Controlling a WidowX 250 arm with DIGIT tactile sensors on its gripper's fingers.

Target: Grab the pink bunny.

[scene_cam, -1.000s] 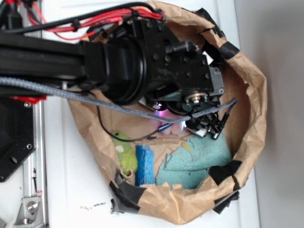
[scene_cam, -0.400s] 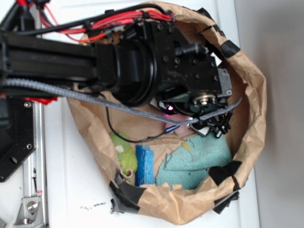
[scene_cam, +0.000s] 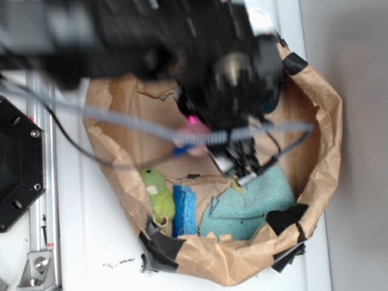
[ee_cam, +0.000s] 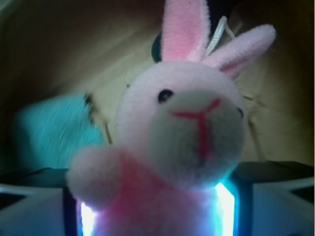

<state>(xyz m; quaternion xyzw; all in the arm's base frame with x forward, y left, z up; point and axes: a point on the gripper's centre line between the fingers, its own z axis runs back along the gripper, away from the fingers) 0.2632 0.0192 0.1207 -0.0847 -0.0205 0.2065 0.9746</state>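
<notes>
The pink bunny (ee_cam: 182, 123) fills the wrist view: light-pink head, two upright ears, white muzzle with a red mouth, one stubby arm and a white loop behind the ears. Its body sits squeezed between my two fingers, and my gripper (ee_cam: 152, 211) is shut on it. Brown paper and a teal blur lie behind it. In the exterior view my arm is blurred above the brown paper bag (scene_cam: 327, 139). Only a patch of the pink bunny (scene_cam: 193, 122) shows under the wrist; the fingers are blurred there.
On the bag's floor lie a green plush toy (scene_cam: 159, 193), a blue sponge (scene_cam: 183, 211) and a teal cloth (scene_cam: 254, 203). Black tape (scene_cam: 285, 218) patches the bag's rim. A grey cable (scene_cam: 121, 121) crosses the bag. A metal rail (scene_cam: 39, 242) runs along the left.
My arm has risen and shifted left, now blurred by motion. The pink bunny has come up with the gripper.
</notes>
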